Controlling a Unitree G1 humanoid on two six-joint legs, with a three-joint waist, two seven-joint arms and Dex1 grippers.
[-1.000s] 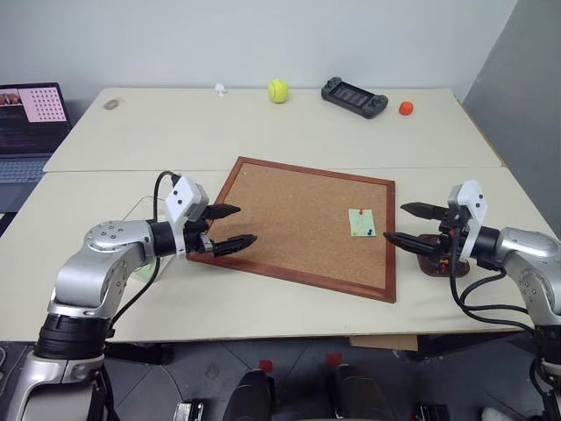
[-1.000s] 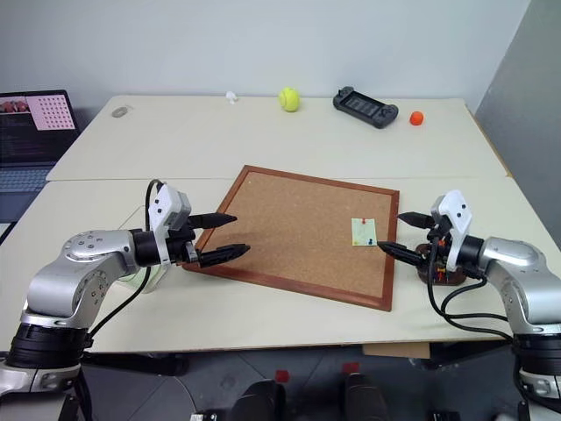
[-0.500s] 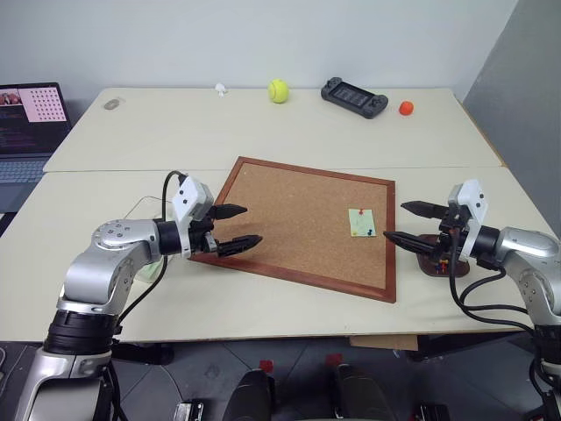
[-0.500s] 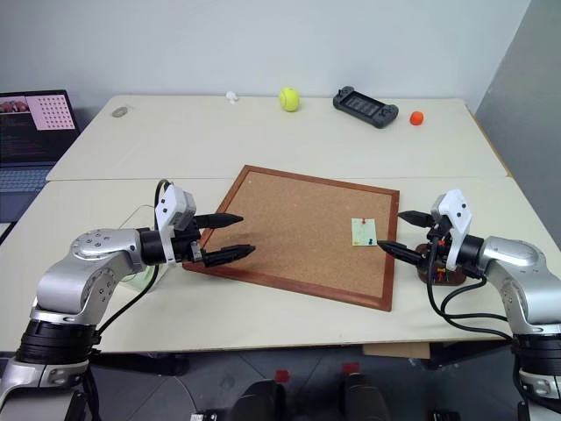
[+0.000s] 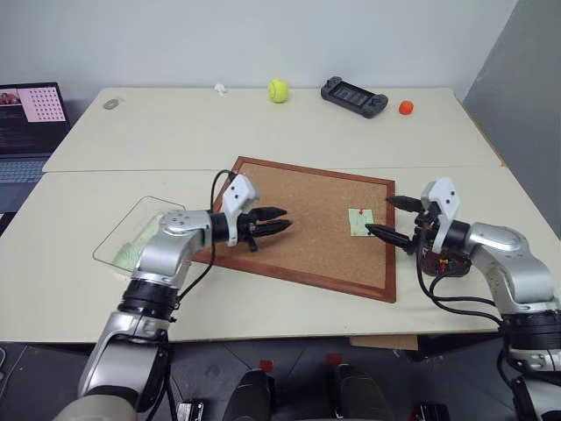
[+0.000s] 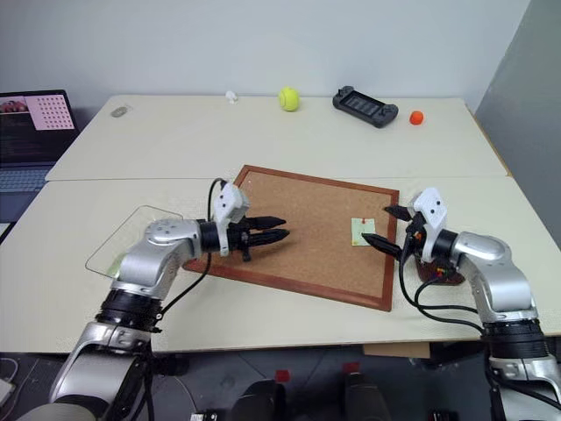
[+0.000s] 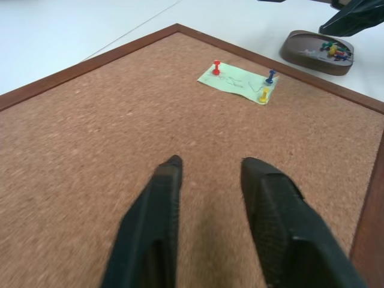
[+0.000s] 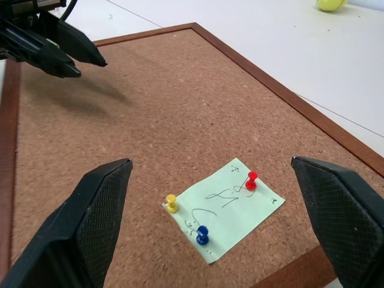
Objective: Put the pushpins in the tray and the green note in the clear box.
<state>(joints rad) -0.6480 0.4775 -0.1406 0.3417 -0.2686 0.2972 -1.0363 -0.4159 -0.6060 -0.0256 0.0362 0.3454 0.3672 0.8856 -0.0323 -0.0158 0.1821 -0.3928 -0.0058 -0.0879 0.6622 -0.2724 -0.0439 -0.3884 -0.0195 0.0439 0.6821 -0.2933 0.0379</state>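
The green note (image 8: 224, 215) lies flat on the cork board (image 5: 298, 219), near the board's right edge, held down by three pushpins: a red pushpin (image 8: 251, 179), a yellow pushpin (image 8: 171, 203) and a blue pushpin (image 8: 203, 234). The right gripper (image 5: 392, 219) hovers just beside that edge with its jaws wide, pointing across the board at the note, so it is clearly the nearer arm; the note sits straight ahead of it, between the lines of its two fingers, with the red pin on its far corner and the yellow and blue ones closer. The left gripper (image 5: 272, 221) hangs over the middle of the board, well apart from the note, jaws narrow with a small gap and nothing between them. The tray (image 7: 317, 51) rests on the counter (image 5: 175, 132) just off the board's right edge, under the right arm; the left wrist view shows coloured pins already in it, which the head views show only as small specks. The clear box (image 5: 140, 235) sits on the counter off the board's left edge, behind the left arm, apparently with something pale green inside.
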